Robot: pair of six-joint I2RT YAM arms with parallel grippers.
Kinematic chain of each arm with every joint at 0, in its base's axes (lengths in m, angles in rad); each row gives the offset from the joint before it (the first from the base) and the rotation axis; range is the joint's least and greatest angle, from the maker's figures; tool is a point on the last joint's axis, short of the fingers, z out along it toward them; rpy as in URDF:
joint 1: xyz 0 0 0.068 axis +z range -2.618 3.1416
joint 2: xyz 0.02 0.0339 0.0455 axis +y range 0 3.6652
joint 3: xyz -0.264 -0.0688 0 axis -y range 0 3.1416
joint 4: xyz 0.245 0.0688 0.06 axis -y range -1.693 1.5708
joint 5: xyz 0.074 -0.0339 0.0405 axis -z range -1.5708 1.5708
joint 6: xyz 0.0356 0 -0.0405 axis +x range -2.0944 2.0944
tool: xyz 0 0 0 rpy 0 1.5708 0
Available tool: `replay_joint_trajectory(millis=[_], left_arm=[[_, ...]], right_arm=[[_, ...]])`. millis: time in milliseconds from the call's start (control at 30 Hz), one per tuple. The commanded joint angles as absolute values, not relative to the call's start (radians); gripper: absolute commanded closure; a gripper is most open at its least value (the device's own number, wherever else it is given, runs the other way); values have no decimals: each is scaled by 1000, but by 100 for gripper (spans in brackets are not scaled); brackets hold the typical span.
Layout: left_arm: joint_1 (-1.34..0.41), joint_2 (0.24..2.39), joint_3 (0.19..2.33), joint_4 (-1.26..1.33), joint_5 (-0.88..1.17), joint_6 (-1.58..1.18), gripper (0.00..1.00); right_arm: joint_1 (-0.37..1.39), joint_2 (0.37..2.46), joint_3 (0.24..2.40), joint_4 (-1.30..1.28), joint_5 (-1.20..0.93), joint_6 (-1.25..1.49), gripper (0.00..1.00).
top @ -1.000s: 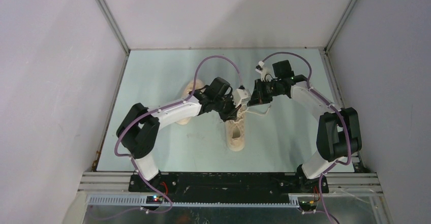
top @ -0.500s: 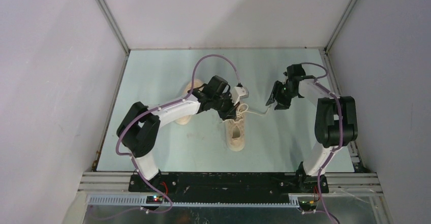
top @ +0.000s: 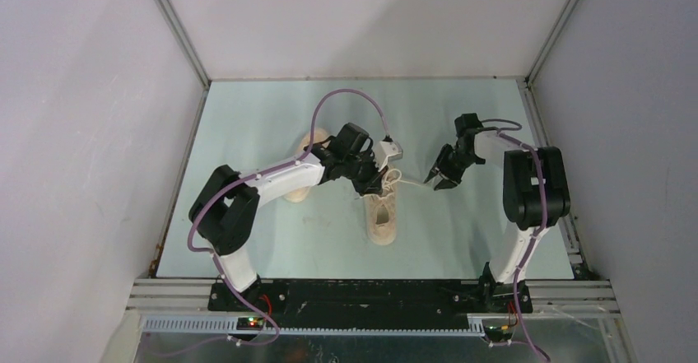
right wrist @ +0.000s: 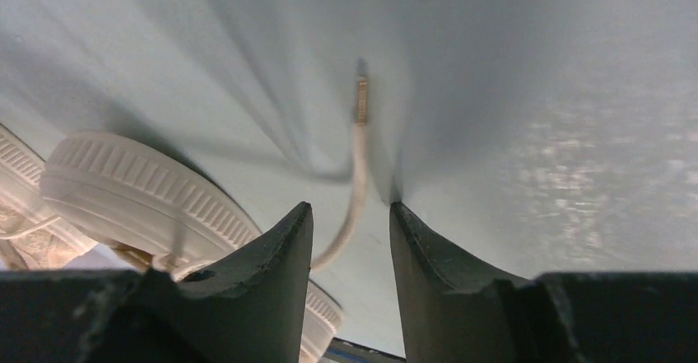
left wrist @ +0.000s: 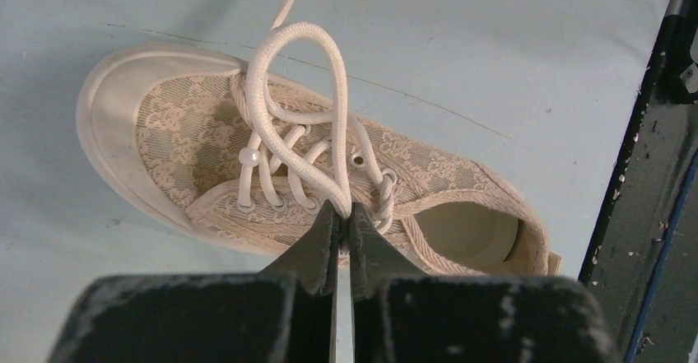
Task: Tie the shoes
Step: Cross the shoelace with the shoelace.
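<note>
**Entry: shoes, pair, cream patterned fabric with off-white laces**

- **Centre shoe** (top: 382, 217): lies on the pale surface (top: 263, 116) at the middle of the top view. It is laced through its eyelets.
- **Second shoe** (top: 305, 168): sits left of centre in the top view, largely hidden under the left arm. Its laces cannot be made out.
- **Left pincer** (left wrist: 339, 216): fingers together, clamped on the base of a lace loop (left wrist: 298, 58) just above the eyelets of the centre shoe. The loop stands out toward the top of the wrist frame, rounded and slack.
- **Right pincer** (right wrist: 351, 213): fingers apart and gripping nothing, low over the surface, right of the centre shoe in the top view.
- **Free lace end** (right wrist: 357, 145): lies on the surface in the gap between the right fingers and runs up the wrist frame to a tan tip. A ribbed sole edge shows at that frame's lower left.

**Step in hand (judged):** forming the bow on the centre shoe. One loop is made and pinned, and the other end is lined up for pickup.

**Next move calls for (judged):**
- The right pincer should close on the free end close to the surface.
- It should then lead that end around the pinned loop.
- The left pincer's grip must hold firm so the loop is not dragged out.
</note>
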State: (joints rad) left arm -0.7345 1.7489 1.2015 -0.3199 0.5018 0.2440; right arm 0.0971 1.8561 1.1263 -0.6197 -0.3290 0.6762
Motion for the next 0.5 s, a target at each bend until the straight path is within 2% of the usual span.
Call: replay_joint_trajectory(millis=[0,67,100,133,167,233,300,467], left_arm=[[-729,1727,1219,-327,503,254,97],[-730,1726,1223,-333,501,259,97],[-730,1724,1224,-338,501,262,97],[-729,1721,1224,-340,498,267,97],[-729,1720,1222,-341,498,269,97],[-729,1717,1218,-340,499,272,97],[-729,1721,1219,-338,522,283,96],[-728,1786,1266,-353,578,301,96]], right_arm=[[161,1926,1150,-628,-308,732,58],[178,1944,1151,-631,-295,740,64],[179,1947,1151,-628,-295,740,74],[179,1949,1152,-620,-292,740,78],[179,1945,1157,-617,-285,739,90],[168,1923,1170,-605,-270,711,100],[149,1860,1188,-581,-272,649,100],[133,1730,1195,-510,-447,432,100]])
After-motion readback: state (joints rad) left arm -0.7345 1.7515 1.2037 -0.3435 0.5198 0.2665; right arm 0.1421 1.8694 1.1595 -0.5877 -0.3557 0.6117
